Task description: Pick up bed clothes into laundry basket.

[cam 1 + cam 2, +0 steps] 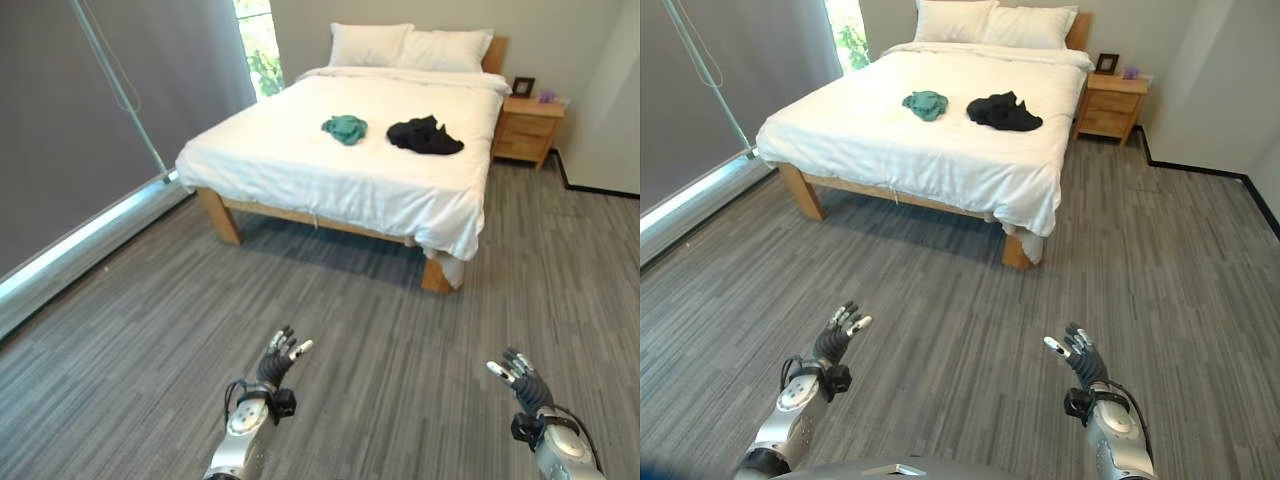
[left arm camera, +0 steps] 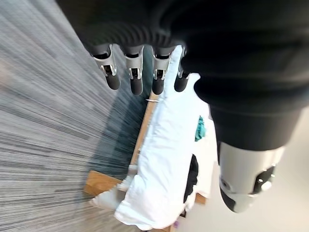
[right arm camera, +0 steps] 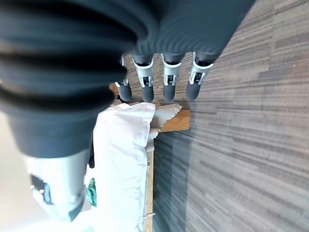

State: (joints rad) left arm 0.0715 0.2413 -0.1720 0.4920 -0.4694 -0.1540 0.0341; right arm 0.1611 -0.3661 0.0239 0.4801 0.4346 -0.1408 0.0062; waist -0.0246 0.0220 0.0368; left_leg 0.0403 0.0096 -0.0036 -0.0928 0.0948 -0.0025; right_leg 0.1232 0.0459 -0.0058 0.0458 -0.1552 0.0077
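Left eye view: left hand and right hand raised over floor, fingers straight, empty; clothes on bed.

Left hand, right hand empty, outstretched.

Two garments lie side by side on the bed.

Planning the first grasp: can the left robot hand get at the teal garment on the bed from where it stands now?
Probably not yet. The left robot hand hangs open over bare floor, and the teal garment lies mid-bed beside the black garment, well beyond it. Nothing blocks the way; the robot likely must walk closer first.
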